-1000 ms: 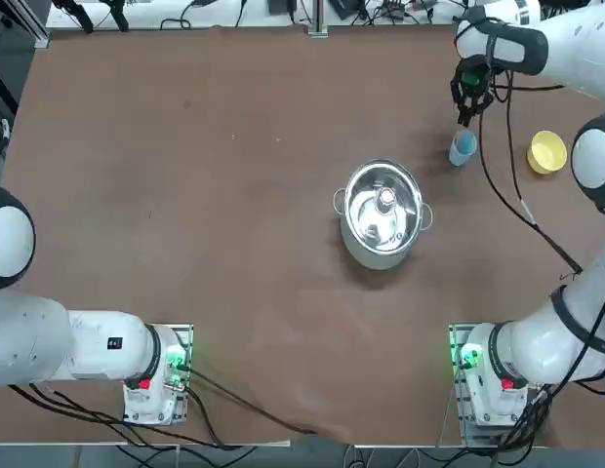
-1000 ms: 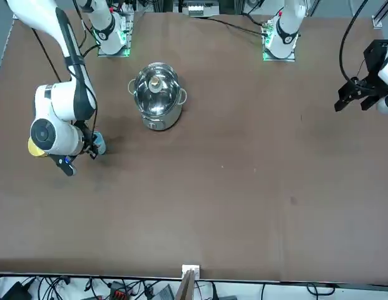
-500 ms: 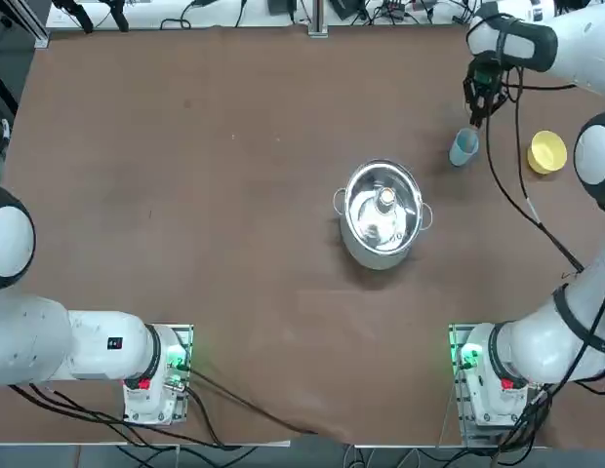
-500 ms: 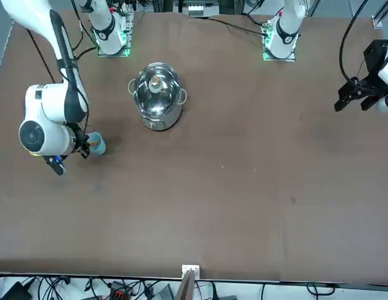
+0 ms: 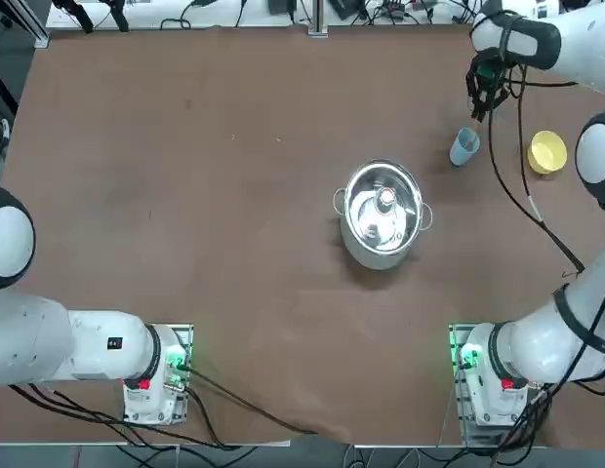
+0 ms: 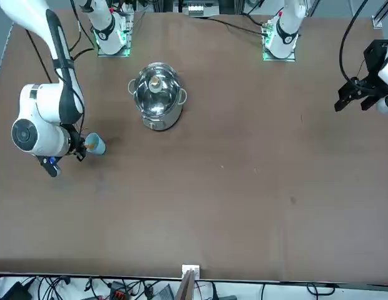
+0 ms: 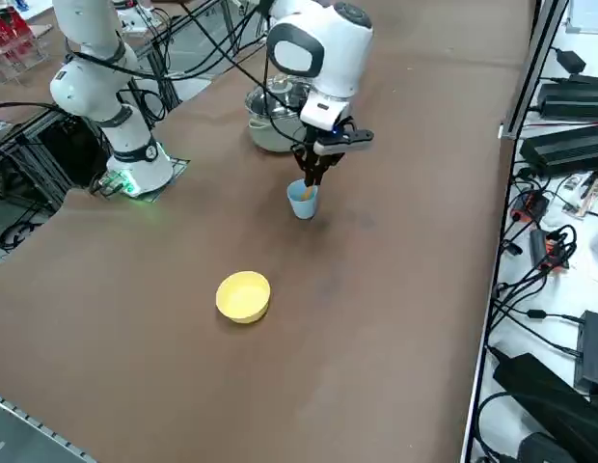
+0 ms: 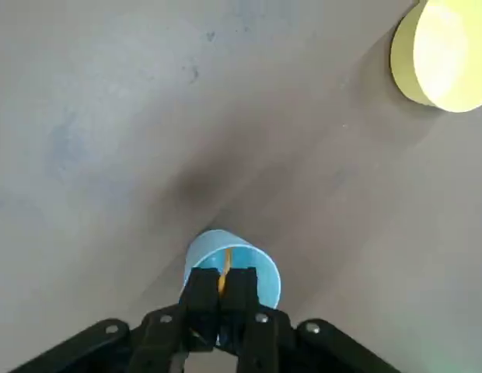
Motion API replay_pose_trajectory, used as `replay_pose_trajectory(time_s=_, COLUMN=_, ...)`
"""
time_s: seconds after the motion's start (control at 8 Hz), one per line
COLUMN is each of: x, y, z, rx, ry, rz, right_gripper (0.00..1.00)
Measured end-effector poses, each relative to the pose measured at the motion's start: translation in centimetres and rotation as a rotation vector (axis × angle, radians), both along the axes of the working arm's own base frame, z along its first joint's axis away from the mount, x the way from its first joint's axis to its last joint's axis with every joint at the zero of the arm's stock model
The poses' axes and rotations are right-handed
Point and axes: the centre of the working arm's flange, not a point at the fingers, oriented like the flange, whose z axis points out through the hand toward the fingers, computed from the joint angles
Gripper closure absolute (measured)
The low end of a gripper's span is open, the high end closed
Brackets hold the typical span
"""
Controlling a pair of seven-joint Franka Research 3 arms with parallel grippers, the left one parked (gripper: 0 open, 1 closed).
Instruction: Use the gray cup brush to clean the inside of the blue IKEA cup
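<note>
The blue IKEA cup [image 5: 463, 147] [image 7: 302, 201] stands upright on the brown table, at the far right between the steel pot and the yellow bowl. My right gripper [image 7: 313, 176] [image 5: 479, 104] hangs just above the cup's rim and is shut on the gray cup brush [image 8: 225, 260]. The brush shows as a thin orange stick [image 7: 308, 193] pointing down into the cup's mouth [image 8: 235, 263]. In the front view the gripper [image 6: 82, 149] sits beside the cup [image 6: 96, 145]. How deep the brush tip reaches is hidden.
A steel pot [image 5: 383, 213] [image 7: 268, 123] with something pale inside stands mid-table, on the near left of the cup. A small yellow bowl [image 5: 547, 152] [image 7: 244, 295] [image 8: 447, 54] lies right of the cup near the table's right edge. Cables hang from the right arm over the cup.
The right gripper, still shut on the brush, has shifted a little away from the robot and rightward above the cup. The cup has stayed in place.
</note>
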Motion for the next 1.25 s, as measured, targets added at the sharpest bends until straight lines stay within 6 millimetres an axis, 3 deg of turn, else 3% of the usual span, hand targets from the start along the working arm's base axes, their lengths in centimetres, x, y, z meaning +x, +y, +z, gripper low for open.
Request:
replay_pose_trajectory(time_s=0.5, x=0.2, y=3.8, z=0.6, rx=0.000, ry=-0.017, rz=0.047, right_gripper=0.96)
replay_pose_trajectory(time_s=1.25, x=-0.8, y=5.3, z=0.0, rx=-0.021, ry=0.026, rz=0.014, right_gripper=0.96)
